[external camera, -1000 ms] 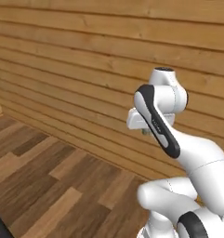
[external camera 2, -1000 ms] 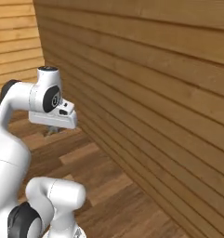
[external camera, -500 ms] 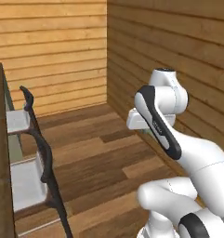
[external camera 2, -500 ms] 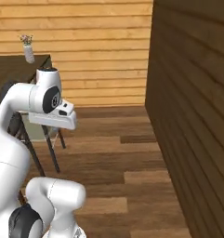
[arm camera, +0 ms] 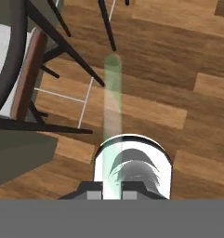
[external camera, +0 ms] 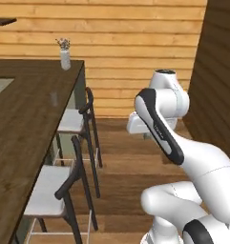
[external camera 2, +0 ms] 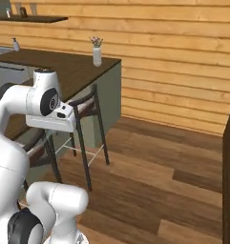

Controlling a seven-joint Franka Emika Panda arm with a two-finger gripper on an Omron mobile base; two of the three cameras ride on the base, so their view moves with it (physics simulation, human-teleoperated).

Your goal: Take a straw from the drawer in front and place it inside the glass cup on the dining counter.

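Observation:
In the hand view my gripper (arm camera: pixel 111 194) is shut on the straw (arm camera: pixel 112 100), a thin pale greenish stick that runs away from the fingertips over the wood floor. The dining counter (external camera: pixel 21 128) is a long dark-brown plank top on my left, also seen as the dining counter (external camera 2: pixel 64 66) from the other side. The glass cup (external camera: pixel 54 98) shows as a faint clear tumbler standing on it near the edge. My gripper (external camera: pixel 146 136) hangs to the right of the counter, above the floor beyond the stools. The drawer is out of view.
Two black-framed stools with white seats (external camera: pixel 49 186) (external camera: pixel 73 121) stand along the counter edge; one stool (external camera 2: pixel 85 107) is close by my hand. A small vase with flowers (external camera: pixel 65 53) marks the counter's far end. A dark wood wall (external camera: pixel 221 71) rises on the right, with open floor (external camera 2: pixel 159 167) between.
The whole picture has swung round as the base turned, from a plain wood wall to the dining counter and stools. The arm keeps the same pose, still shut on the straw.

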